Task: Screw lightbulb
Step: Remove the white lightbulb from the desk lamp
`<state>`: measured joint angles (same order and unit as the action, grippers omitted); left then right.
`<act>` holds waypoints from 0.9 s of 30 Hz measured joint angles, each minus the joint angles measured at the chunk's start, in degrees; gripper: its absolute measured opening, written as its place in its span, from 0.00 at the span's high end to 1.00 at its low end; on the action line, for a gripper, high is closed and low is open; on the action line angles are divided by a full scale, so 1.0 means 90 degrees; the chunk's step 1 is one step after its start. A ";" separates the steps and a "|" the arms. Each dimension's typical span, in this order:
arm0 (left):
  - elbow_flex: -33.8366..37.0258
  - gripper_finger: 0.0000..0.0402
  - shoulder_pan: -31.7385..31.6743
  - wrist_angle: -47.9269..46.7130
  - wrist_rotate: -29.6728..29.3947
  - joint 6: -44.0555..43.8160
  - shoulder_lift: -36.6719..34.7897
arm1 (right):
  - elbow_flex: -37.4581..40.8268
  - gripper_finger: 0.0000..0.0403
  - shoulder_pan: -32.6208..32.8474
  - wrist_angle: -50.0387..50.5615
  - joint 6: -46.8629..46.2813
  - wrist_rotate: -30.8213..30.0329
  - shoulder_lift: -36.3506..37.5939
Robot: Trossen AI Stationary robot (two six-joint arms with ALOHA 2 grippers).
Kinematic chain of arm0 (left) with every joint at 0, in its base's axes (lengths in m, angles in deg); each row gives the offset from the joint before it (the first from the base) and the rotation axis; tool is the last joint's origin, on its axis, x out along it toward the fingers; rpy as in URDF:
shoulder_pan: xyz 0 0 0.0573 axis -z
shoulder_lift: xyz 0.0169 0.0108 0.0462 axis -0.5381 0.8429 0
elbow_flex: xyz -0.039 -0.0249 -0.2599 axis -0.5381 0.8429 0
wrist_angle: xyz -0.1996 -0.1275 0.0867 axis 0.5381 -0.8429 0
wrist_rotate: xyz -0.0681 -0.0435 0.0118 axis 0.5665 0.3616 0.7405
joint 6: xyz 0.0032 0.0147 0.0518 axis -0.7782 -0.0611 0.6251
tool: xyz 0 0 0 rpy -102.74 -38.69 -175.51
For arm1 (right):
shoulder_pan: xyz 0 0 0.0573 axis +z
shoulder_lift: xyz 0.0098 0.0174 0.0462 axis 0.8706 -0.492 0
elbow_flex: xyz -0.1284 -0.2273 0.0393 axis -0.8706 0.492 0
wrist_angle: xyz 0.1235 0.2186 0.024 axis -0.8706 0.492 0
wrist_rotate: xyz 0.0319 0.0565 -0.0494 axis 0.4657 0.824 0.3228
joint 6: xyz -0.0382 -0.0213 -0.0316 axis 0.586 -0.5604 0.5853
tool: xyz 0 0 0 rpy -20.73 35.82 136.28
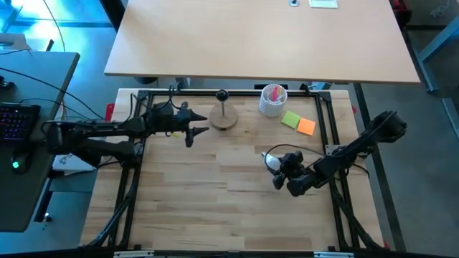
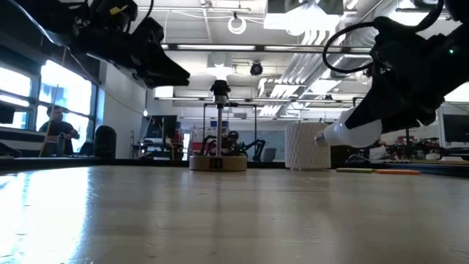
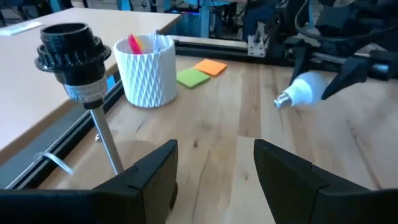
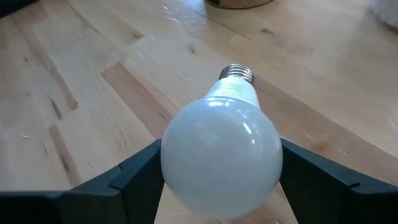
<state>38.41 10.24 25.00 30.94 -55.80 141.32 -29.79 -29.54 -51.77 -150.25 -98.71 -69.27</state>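
Note:
The lightbulb (image 4: 221,155), white with a silvery screw base, hangs above the table's right half with my right gripper (image 4: 221,186) shut on it. It also shows in the left wrist view as the lightbulb (image 3: 303,91). A round wooden stand (image 1: 223,118) rests by its base on the table at the far middle. A thin rod carries the stand's black socket (image 3: 69,46). My left gripper (image 3: 216,168) hovers open just left of the stand, nothing between its fingers, and shows from above as the left gripper (image 1: 197,129). My right gripper pinches the bulb's round white globe (image 4: 180,168) between its two fingers, one on each side at its widest part. The fingers come slanting down from the table's right. The bulb is lifted clear of the table, and its screw base (image 4: 237,73) points away from the gripper toward the stand.
A white ribbed cup (image 1: 273,100) with pink contents stands right of the stand. Beside it lie a green note (image 1: 291,119) and an orange note (image 1: 306,127). A black frame rail (image 1: 244,91) runs along the far edge. Bare wood (image 1: 201,193) lies between the arms.

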 joint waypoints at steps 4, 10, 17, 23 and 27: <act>0.0000 0.49 0.0102 -0.0037 -0.0154 0.0005 -0.0047 | 0.0085 0.31 -0.0027 0.0012 -0.0312 0.0043 -0.0354; 0.0002 0.49 0.0154 -0.0178 -0.0163 0.0028 0.0022 | 0.0085 0.31 -0.0037 -0.0079 -0.1030 0.0236 -0.0884; 0.0000 0.49 0.0154 -0.0211 -0.0249 0.0121 0.0031 | 0.0075 0.26 -0.0205 -0.0153 -0.0851 0.0625 -0.1023; 0.0000 0.49 0.0154 -0.0262 -0.0276 0.0076 0.0034 | -0.0016 0.23 -0.0374 0.0016 -0.0467 0.0710 -0.0954; 0.0000 0.49 0.0154 -0.0259 -0.0279 0.0117 0.0034 | -0.0092 0.22 -0.0374 0.0069 -0.0248 0.0599 -0.0820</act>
<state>38.41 11.63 22.67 28.42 -54.75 141.63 -30.63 -32.91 -51.15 -152.48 -93.32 -76.65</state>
